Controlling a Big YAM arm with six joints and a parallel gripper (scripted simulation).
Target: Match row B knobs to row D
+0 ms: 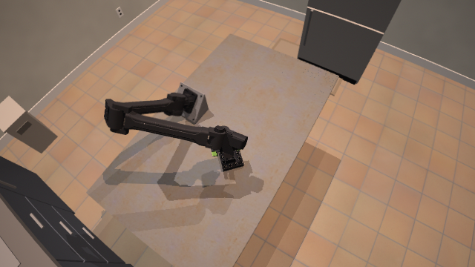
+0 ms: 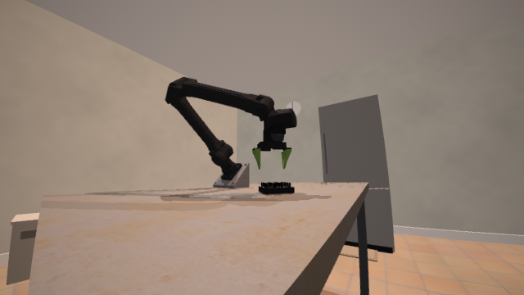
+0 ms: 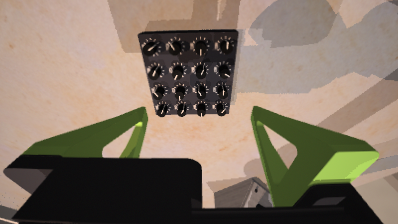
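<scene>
table [image 1: 274, 93] [image 2: 164, 246] [image 3: 60, 75]: pale, mottled top under the box.
gripper [image 1: 228, 153] [image 2: 272, 168] [image 3: 199, 112]: green fingers wide apart, nothing between; above the box.
knob box [image 1: 225, 167] [image 2: 276, 190] [image 3: 189, 58]: black, flat on the table; probably light, rigid — apt to skid if pushed sideways.
knobs: small, stiff-looking, closely set; best pinched singly by opposite sides — fingers upright, neighbours untouched.
fridge [image 1: 341, 41] [image 2: 354, 143]: grey, beyond the table.
</scene>
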